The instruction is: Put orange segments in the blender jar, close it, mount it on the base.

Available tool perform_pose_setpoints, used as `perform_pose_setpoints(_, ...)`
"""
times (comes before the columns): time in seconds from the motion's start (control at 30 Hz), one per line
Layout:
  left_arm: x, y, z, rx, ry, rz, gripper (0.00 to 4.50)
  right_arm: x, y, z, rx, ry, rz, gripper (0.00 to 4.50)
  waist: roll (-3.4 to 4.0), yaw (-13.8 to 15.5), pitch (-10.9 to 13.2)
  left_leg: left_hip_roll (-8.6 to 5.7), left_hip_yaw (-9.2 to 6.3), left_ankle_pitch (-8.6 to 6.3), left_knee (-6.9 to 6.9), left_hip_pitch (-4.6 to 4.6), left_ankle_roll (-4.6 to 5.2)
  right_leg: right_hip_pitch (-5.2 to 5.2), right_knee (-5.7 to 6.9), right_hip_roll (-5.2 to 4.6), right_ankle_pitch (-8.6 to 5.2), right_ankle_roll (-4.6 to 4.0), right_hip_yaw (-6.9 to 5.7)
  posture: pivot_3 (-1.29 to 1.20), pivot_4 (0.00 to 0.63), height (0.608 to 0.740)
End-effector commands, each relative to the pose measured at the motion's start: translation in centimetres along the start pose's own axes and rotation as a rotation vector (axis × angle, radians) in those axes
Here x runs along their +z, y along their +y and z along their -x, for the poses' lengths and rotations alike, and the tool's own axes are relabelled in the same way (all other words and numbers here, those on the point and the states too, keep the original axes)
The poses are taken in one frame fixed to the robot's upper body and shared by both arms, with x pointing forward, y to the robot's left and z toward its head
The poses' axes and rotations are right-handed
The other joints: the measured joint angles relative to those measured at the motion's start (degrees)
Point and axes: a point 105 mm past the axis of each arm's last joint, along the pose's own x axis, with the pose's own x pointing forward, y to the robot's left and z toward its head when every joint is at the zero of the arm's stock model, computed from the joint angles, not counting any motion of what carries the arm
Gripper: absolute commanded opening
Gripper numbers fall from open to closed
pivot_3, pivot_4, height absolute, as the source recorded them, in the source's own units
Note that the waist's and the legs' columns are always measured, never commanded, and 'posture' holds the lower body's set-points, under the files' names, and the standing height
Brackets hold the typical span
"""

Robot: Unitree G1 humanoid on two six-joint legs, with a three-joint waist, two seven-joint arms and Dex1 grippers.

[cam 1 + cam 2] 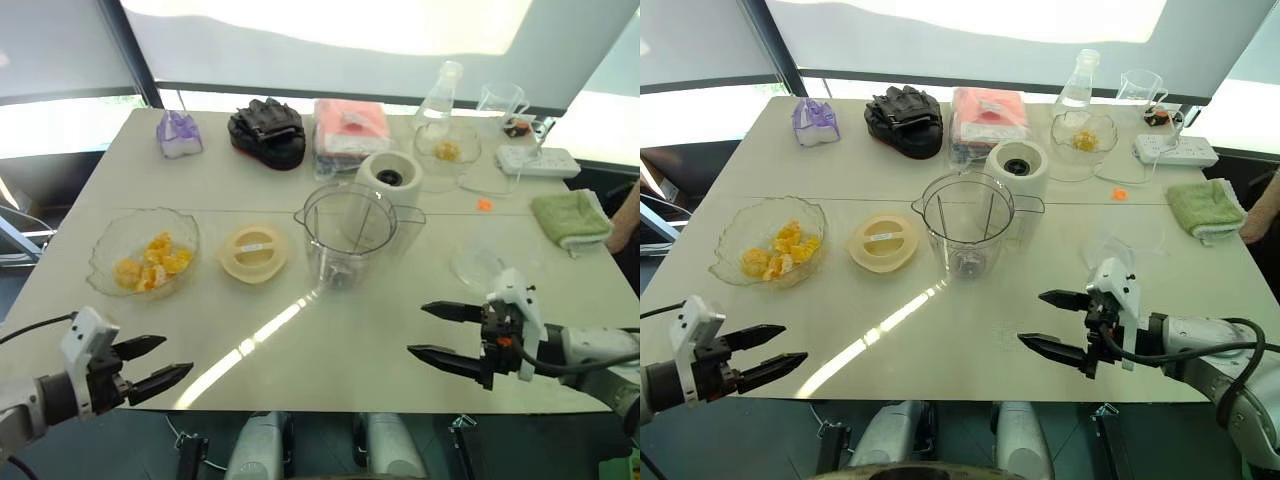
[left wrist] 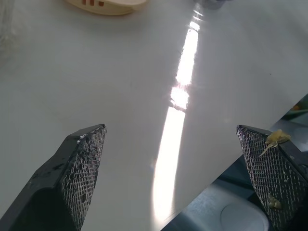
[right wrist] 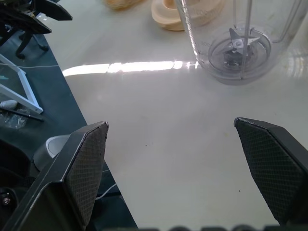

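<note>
Both grippers hang over the near edge of the table [image 1: 300, 370], the left gripper [image 1: 160, 362] and the right gripper [image 1: 432, 332] each with fingers spread wide and empty. The orange segments [image 1: 150, 262] lie in a glass bowl [image 1: 110, 240] at the left. The blender jar [image 1: 348, 232] stands upright and uncovered in the middle, with the base [image 1: 390, 172] just behind it and the lid [image 1: 254, 252] between bowl and jar.

no readable text, labels, brands or numbers on anything.
</note>
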Motion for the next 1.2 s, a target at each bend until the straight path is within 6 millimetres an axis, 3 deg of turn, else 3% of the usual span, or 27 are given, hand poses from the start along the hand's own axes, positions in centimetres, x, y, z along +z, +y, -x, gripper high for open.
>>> perform_pose_setpoints(0.03,0.6,0.0,0.0,0.0,-0.019,-0.04,4.5,0.9,0.2,0.1,0.007,-0.015,0.041,4.4,0.0,0.0,0.0,0.0,0.0,0.0,0.01,0.0,0.0,0.0,0.0,0.01,0.0,0.0,0.0,0.0,0.15,0.74)
perform_pose_setpoints(0.3,1.1,0.9,1.1,0.01,-0.017,-0.014,4.5,2.3,0.1,0.1,0.014,-0.027,0.076,4.4,0.0,0.0,0.0,0.03,-0.02,0.0,0.01,0.03,0.0,0.01,0.03,0.05,0.02,-0.02,0.0,0.0,0.15,0.74)
perform_pose_setpoints(0.67,1.8,0.3,0.1,-0.022,-0.041,-0.016,4.5,3.0,0.3,0.0,0.024,-0.033,0.092,4.4,-0.02,0.0,0.0,0.02,-0.02,0.01,0.03,0.03,0.0,0.03,0.05,0.03,0.03,-0.02,-0.01,0.0,0.15,0.74)
perform_pose_setpoints(0.93,2.7,1.0,0.3,0.011,-0.069,-0.02,4.5,3.9,0.4,0.3,0.033,-0.025,0.13,4.4,-0.03,0.0,0.0,0.02,-0.02,0.02,0.04,0.07,0.0,0.05,0.09,0.04,0.03,-0.02,-0.01,0.0,0.15,0.74)
perform_pose_setpoints(1.0,4.1,2.6,0.6,0.103,-0.11,-0.012,4.5,4.4,0.4,0.6,0.033,-0.009,0.153,4.4,-0.03,0.0,0.0,0.01,-0.01,0.02,0.05,0.07,0.0,0.06,0.09,0.04,0.03,-0.02,-0.01,0.0,0.15,0.74)
perform_pose_setpoints(1.1,8.1,5.5,1.2,0.288,-0.21,-0.03,4.5,7.1,-0.1,1.8,0.033,-0.075,0.179,4.4,-0.06,0.5,0.0,0.01,-0.09,0.05,0.12,0.1,-0.01,0.1,0.17,0.07,0.04,-0.02,-0.03,0.0,0.15,0.74)
perform_pose_setpoints(1.2,10.8,6.8,1.3,0.37,-0.262,-0.029,4.5,9.6,0.2,2.4,0.057,-0.143,0.21,4.4,-0.12,0.8,0.0,0.02,-0.09,0.09,0.15,0.19,-0.05,0.18,0.21,0.13,0.14,-0.12,-0.02,0.0,0.15,0.74)
